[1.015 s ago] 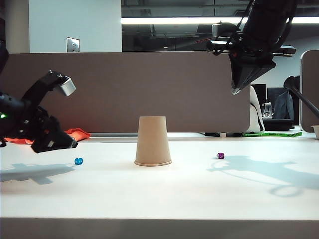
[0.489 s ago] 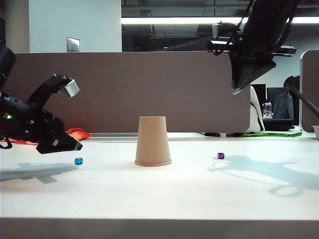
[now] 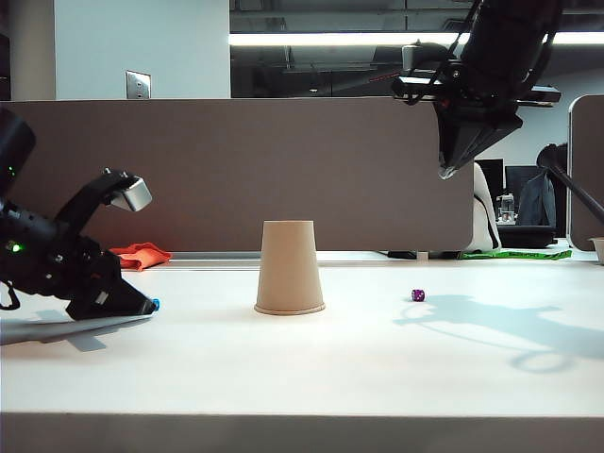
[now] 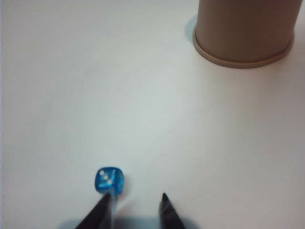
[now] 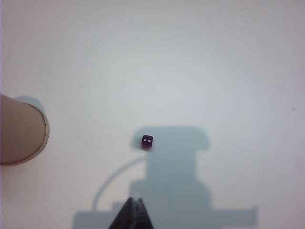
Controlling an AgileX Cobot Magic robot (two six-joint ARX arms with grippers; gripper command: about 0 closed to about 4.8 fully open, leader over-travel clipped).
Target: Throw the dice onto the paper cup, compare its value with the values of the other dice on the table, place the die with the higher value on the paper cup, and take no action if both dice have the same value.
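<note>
Currently the left hand (image 4: 137, 202) sits low on the surface (image 3: 311, 368), released, its fingertip touching the blue die (image 4: 109, 181). Paper cup (image 3: 290, 268) stands inverted mid-surface. Right hand (image 5: 133, 206), clenched empty, hovers high above the purple die (image 5: 147, 141).

An office: brown cubicle partition (image 3: 236, 170), ceiling strip light (image 3: 321, 39), desk monitors (image 3: 528, 193) behind.

Tan-beige paper cup (image 3: 290, 267) is plain, no markings. Tiny glossy blue die (image 4: 109, 181) shows white pips; tiny dark purple die (image 5: 147, 141) shows two pale pips — white table (image 3: 377, 359).
</note>
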